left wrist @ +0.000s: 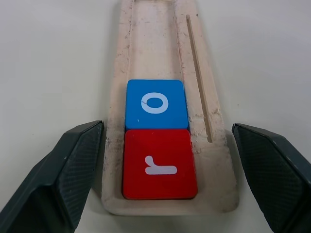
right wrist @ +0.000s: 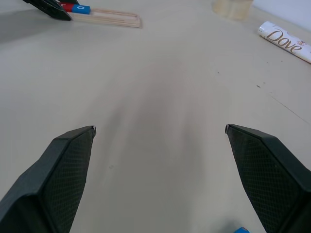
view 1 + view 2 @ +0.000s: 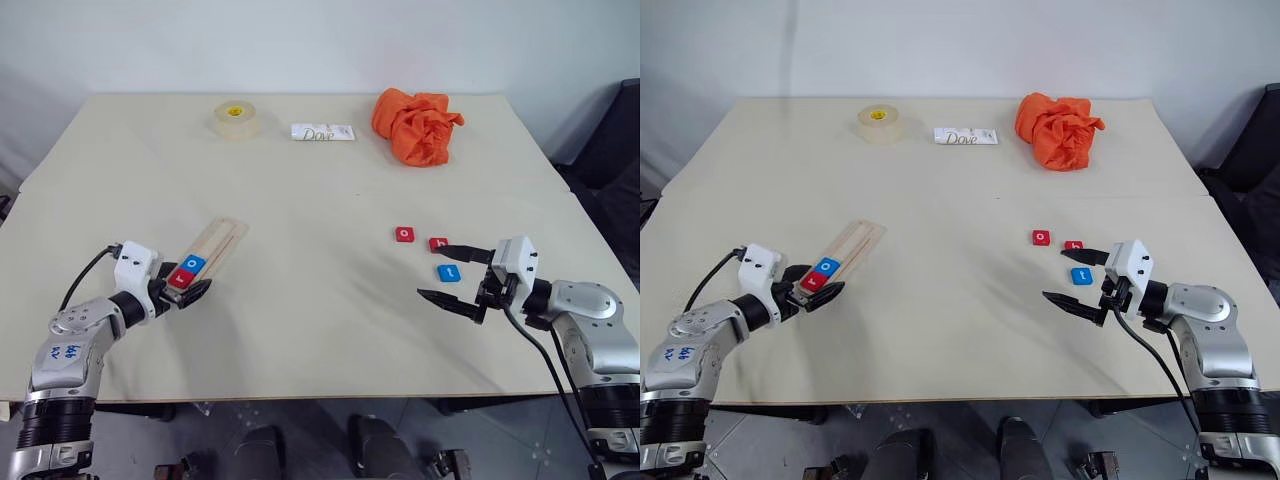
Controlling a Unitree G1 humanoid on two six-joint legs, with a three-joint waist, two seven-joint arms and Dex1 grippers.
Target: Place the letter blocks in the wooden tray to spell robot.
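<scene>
We see the pale wooden tray (image 1: pixel 160 58) lying on the beige tabletop (image 3: pixel 320 180), with the red "r" tile (image 1: pixel 159 164) and the blue "o" tile (image 1: pixel 155 104) seated edge to edge at its near end. The left pincer (image 1: pixel 167 170) straddles that end, fingers apart, gripping nothing. Three tiles remain well apart from the tray: red "o" (image 3: pixel 404 234), a second red tile (image 3: pixel 438 244) and blue "t" (image 3: pixel 449 272). The right pincer (image 3: pixel 459 275) hangs wide apart beside them. We judge that closing the left pincer here could nudge the tray and unseat the letters.
</scene>
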